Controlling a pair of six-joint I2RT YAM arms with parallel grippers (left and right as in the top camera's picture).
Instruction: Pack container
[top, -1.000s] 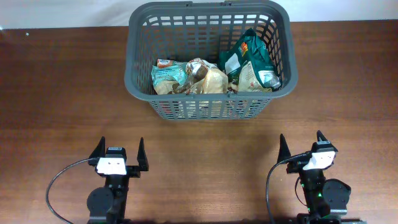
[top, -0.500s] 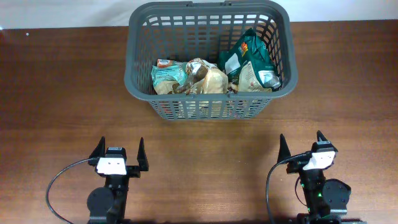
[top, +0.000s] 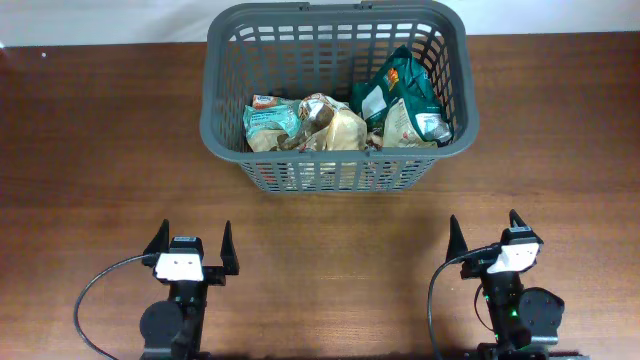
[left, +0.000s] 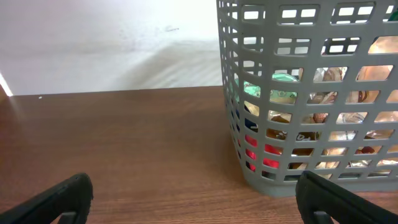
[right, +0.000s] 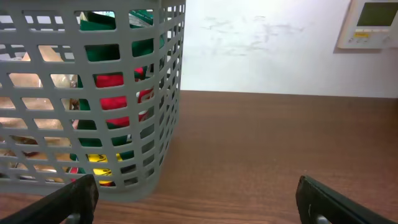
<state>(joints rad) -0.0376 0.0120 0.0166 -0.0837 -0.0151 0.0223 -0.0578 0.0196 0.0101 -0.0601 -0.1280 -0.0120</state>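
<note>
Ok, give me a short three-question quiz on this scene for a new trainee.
1. Fill in: the left gripper and the right gripper both stand with their jaws ____.
2. Where do the snack packets lie? A: in the left gripper. B: inside the basket. C: in the right gripper.
3. True or false: the right gripper is touching the basket.

Key: 1 open. 2 B. 3 false, it stands apart from the basket.

Wood table (top: 90, 130) w/ container (top: 340, 176) on it.
</note>
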